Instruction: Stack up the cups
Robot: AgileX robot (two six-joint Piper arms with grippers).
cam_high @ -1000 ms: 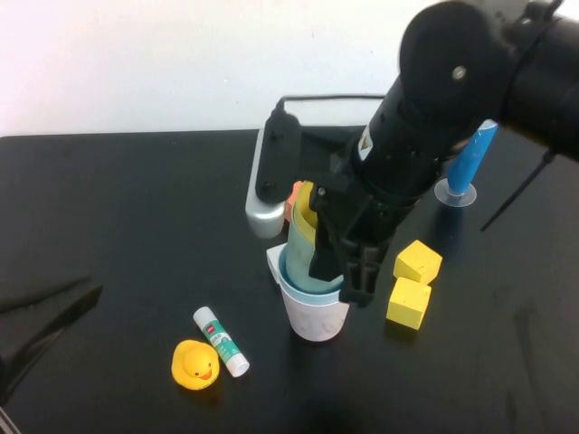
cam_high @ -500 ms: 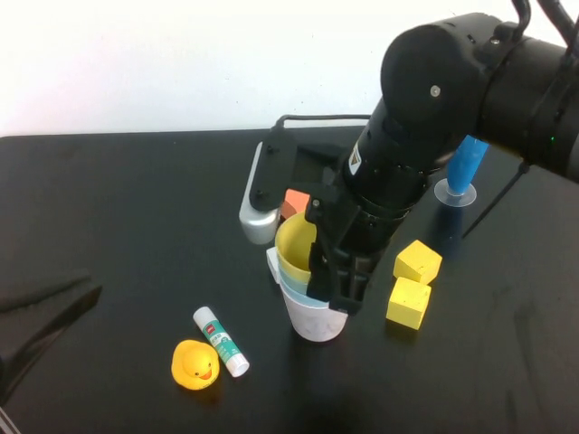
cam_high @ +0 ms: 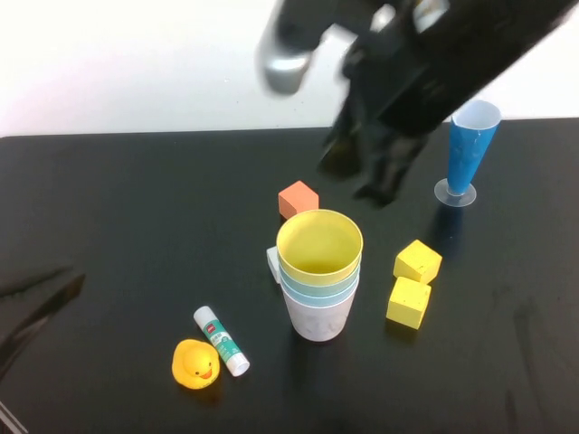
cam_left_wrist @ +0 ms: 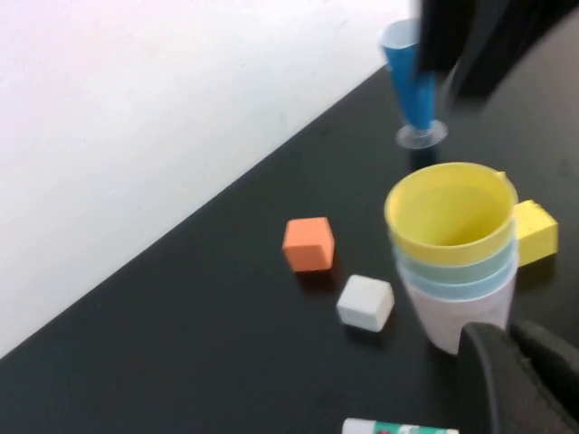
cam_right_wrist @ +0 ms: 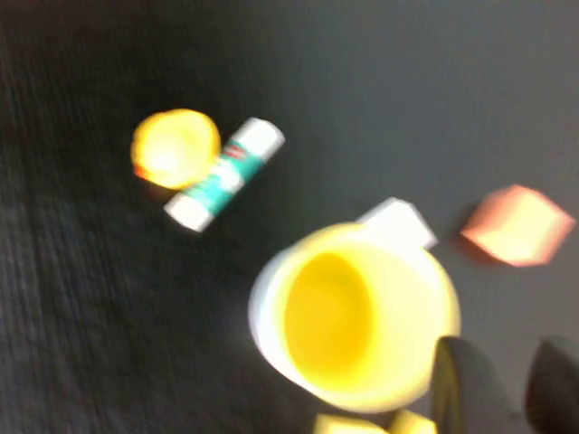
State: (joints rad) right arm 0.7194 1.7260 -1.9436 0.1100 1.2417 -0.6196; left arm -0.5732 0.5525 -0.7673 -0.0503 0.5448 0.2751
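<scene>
The four cups stand nested upright in one stack at the table's middle: the yellow cup on top, the pale green cup and the light blue cup showing only as rims, and the pale pink cup at the bottom. The stack also shows in the left wrist view and the right wrist view. My right gripper hangs blurred above and behind the stack, open and empty. My left gripper hangs above the table's near left, shut and empty.
An orange cube and a white cube lie behind and left of the stack. Two yellow cubes lie to its right. A tall blue cone stands at the back right. A glue stick and a toy duck lie front left.
My right gripper let go of the yellow cup, now seated in the stack, and rose up and back. The left arm has barely moved.
</scene>
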